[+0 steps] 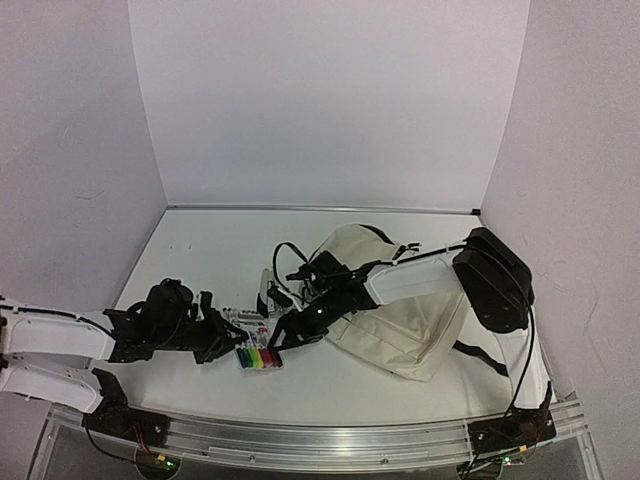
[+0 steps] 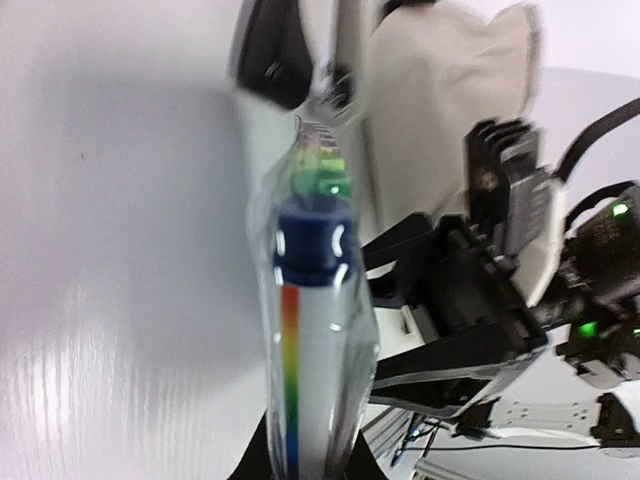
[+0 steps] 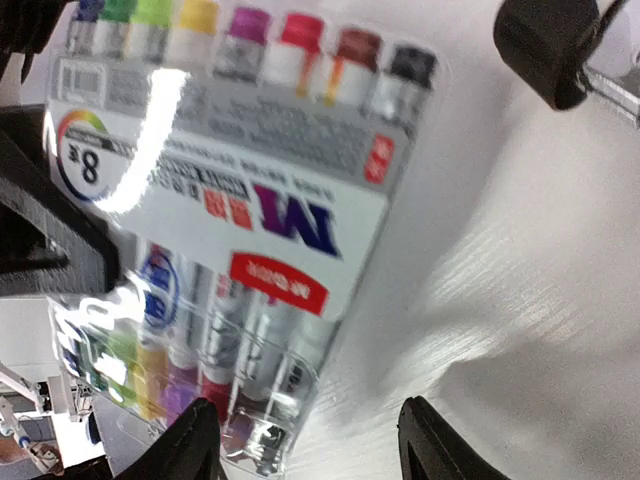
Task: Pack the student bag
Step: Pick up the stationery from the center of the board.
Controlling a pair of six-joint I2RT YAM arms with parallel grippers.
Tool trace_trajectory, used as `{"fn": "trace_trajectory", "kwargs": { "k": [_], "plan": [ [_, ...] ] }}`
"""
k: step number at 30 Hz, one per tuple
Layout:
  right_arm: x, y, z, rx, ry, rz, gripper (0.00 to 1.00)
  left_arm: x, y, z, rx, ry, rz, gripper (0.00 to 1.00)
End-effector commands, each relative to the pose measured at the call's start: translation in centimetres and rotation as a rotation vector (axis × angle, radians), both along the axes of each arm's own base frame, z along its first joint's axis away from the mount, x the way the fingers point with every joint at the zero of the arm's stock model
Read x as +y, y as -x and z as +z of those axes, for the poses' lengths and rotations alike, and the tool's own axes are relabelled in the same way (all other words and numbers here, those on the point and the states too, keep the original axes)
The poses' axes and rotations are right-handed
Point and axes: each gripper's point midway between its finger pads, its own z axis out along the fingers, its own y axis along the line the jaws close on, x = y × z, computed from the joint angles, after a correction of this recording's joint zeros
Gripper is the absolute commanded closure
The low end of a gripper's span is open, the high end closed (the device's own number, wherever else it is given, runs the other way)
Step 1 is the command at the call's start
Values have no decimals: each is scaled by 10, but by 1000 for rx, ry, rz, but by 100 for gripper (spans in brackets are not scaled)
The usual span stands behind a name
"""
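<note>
Cream fabric bag (image 1: 410, 320), black straps and zips. We logged it slumped on the counter (image 1: 210, 250), right of centre, with the right arm stretched across it. We could not confirm from the overhead view that its mouth was open, and we saw nothing inside it.

Marker pack (image 1: 258, 357), clear sleeve, eight coloured caps. We logged it outside the bag, just left of it, between the two claws. We could not tell whether it rested on the counter or hung a little above it.

Progress, as we judged it: packing was hardly begun. The pack was in hand but not in the bag. Carrying it to the bag and putting it in remained to be done, and so, we supposed, did closing the bag.

Left arm: it reached in low from the left edge. The left claw (image 1: 228, 337) was clamped on the pack's near edge. In its wrist view the pack (image 2: 310, 330) rose edge-on from between the dark fingers.

Right arm: it was folded at the elbow above the bag, forearm running left and down. The right claw (image 1: 285, 335) hovered at the pack's right side, jaws apart and gripping nothing. In its wrist view the two fingertips (image 3: 190, 440) stood wide apart below the printed face of the pack (image 3: 230, 210).
</note>
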Motion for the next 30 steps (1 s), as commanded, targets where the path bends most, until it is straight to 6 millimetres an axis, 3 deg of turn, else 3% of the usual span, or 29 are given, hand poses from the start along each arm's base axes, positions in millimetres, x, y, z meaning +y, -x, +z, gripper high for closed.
{"fn": "trace_trajectory", "kwargs": {
  "k": [1,4,8,14,17,20,24,30],
  "plan": [
    [6,-6,84,-145,-126,-4,33,22,-16,44,-101,-39,111,100],
    [-4,-12,128,-227,-169,-11,25,14,-21,65,-138,-74,52,100],
    [-41,-39,162,-332,-150,-58,18,-26,-35,91,-166,-143,-138,100],
    [-151,-124,164,-415,94,-330,18,-102,-64,130,-243,-91,-404,100],
    [-205,-144,161,-443,223,-470,17,-130,-78,145,-289,-77,-498,100],
    [-253,-142,153,-435,322,-553,15,-139,-99,155,-335,-106,-510,100],
    [-322,-135,135,-402,470,-665,9,-132,-134,173,-377,-107,-442,100],
    [-414,-123,118,-300,660,-887,2,-130,-149,183,-411,-107,-432,100]
  ]
}}
